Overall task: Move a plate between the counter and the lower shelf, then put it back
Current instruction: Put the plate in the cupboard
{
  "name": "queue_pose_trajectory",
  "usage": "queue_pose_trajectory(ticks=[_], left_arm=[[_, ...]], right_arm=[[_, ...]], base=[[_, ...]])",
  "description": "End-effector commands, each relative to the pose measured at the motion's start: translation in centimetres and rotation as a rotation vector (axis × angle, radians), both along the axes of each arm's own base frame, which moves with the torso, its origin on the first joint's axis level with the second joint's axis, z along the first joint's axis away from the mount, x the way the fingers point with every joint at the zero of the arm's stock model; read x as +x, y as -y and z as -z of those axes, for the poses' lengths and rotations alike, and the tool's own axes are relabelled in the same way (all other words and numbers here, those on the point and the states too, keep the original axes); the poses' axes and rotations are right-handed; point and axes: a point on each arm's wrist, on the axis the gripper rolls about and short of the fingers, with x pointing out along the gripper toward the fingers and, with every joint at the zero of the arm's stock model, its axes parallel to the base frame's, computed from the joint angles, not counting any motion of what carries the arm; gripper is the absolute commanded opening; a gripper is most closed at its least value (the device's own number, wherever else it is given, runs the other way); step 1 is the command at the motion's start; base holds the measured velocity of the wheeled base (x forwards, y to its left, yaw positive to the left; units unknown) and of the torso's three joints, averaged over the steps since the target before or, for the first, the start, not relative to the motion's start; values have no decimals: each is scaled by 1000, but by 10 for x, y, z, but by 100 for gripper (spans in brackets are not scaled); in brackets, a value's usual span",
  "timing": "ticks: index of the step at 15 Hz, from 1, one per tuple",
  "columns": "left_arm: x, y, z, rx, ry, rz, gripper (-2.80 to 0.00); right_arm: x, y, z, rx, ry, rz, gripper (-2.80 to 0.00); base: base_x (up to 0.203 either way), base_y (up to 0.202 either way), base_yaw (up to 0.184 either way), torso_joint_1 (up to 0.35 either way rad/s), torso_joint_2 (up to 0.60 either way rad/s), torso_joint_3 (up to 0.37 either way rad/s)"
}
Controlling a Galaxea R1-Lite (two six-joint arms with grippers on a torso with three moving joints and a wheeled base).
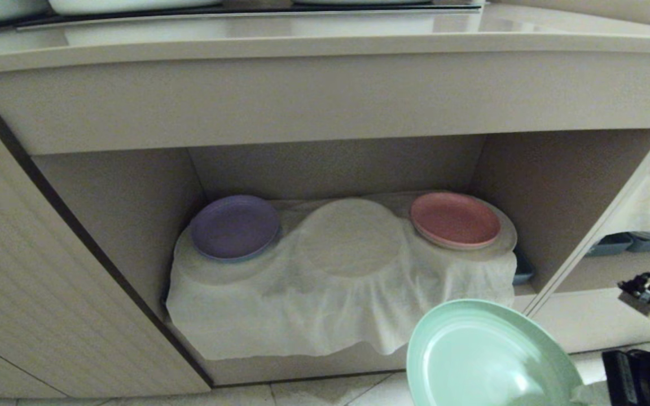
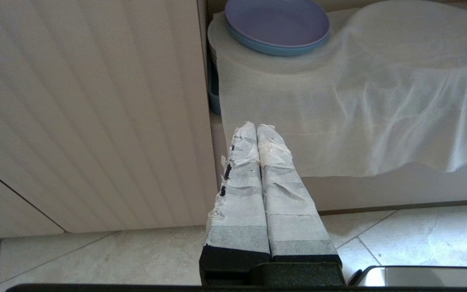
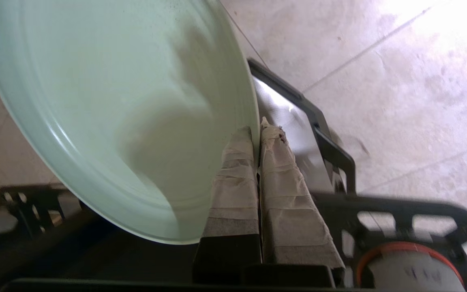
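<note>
The mint-green plate point(image 1: 488, 358) hangs tilted in the air at the lower right, in front of the lower shelf point(image 1: 534, 186) and below the counter point(image 1: 313, 36). My right gripper point(image 3: 257, 129) is shut on the plate's point(image 3: 116, 109) rim, one taped finger on each face. The right arm point(image 1: 649, 316) shows at the right edge of the head view. My left gripper point(image 2: 256, 126) is shut and empty, hovering low over the floor before the cloth-draped shelf front.
A white gauzy cloth point(image 1: 336, 293) covers the shelf's contents. A purple plate point(image 1: 235, 226) sits on it at the left and a pink plate point(image 1: 455, 219) at the right. A ribbed cabinet door point(image 1: 37, 282) stands open on the left. Grey bins point(image 1: 635, 242) sit in the side shelf.
</note>
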Motion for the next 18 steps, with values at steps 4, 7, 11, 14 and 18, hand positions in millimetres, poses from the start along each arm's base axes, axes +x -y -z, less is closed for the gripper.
queue_pose_trajectory(ticks=[4, 7, 11, 14, 18], left_arm=[[0, 0, 0, 0, 0, 0, -280], [0, 0, 0, 0, 0, 0, -280], [0, 0, 0, 0, 0, 0, -280], [0, 0, 0, 0, 0, 0, -280], [0, 0, 0, 0, 0, 0, -280]], right_arm=[[53, -20, 7, 51, -59, -30, -280], [83, -32, 12, 74, -69, -42, -280], [119, -45, 17, 101, -57, -24, -280], [140, -53, 21, 105, -61, -15, -280], [171, -63, 26, 137, -41, 28, -280]], base=[[0, 0, 0, 0, 0, 0], [0, 0, 0, 0, 0, 0], [0, 0, 0, 0, 0, 0], [0, 0, 0, 0, 0, 0], [0, 0, 0, 0, 0, 0]])
